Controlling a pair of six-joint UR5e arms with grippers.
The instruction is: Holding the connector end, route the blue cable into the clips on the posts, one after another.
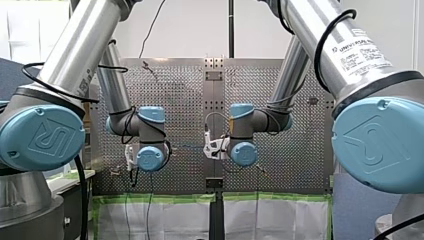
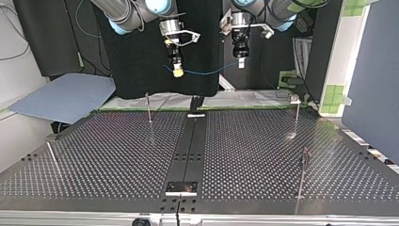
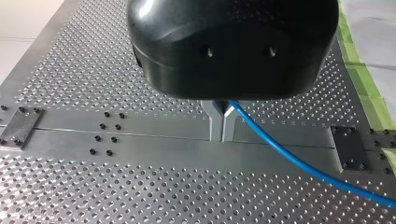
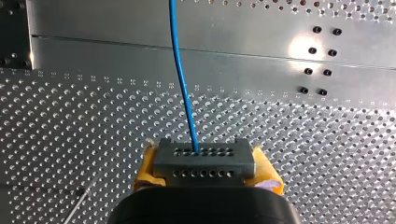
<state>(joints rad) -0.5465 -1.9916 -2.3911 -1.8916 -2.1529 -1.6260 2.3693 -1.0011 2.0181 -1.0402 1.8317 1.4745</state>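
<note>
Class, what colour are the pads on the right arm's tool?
Yellow, on the pads; the right wrist view shows it best.

The blue cable (image 2: 207, 73) hung in the air high above the table (image 2: 244, 155), sagging slightly between my right gripper (image 2: 178, 71) and my left gripper (image 2: 241, 64), which pinched it. Its grey, hole-dotted connector (image 4: 204, 161) sat clamped between yellow pads (image 4: 268, 179). Thin posts (image 2: 148, 107) stood well apart on the table, clear of the cable.

My left hand (image 2: 241, 63) and right hand (image 2: 177, 70) hang high over the counter (image 2: 117, 150), the blue cable (image 2: 207, 73) strung between them barring that gap. Below, 4 thin posts (image 2: 148, 107) stand well apart; the middle strip (image 2: 188, 146) is open.
</note>
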